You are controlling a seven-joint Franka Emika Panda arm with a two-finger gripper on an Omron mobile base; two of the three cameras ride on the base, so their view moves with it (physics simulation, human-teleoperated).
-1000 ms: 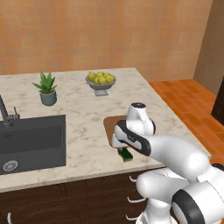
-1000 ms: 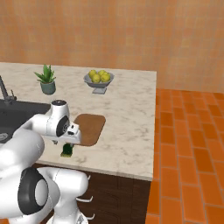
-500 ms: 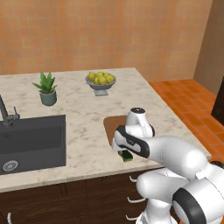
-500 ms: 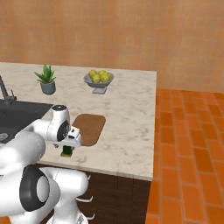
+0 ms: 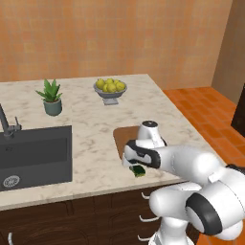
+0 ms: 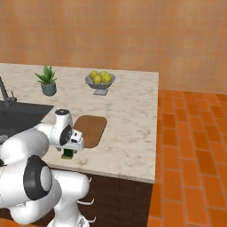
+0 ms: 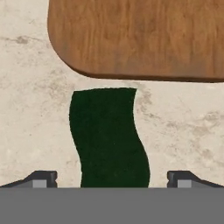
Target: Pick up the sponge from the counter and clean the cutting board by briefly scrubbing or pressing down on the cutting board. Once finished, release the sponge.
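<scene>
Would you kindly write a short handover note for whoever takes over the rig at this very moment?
Gripper: open, low over the sponge, one fingertip on each side of it, not closed on it.
Sponge: on the counter near its front edge, just off the cutting board, apart from it.
Cutting board: flat on the counter, nothing on it.
Done: the gripper is lined up over the sponge.
Left: close on the sponge, lift it, press or scrub on the board, release.

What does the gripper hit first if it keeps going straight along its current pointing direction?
Most likely the sponge: in the hand view it lies on the counter between the open fingertips, directly under the gripper. The cutting board sits beyond it, off that line.
</scene>
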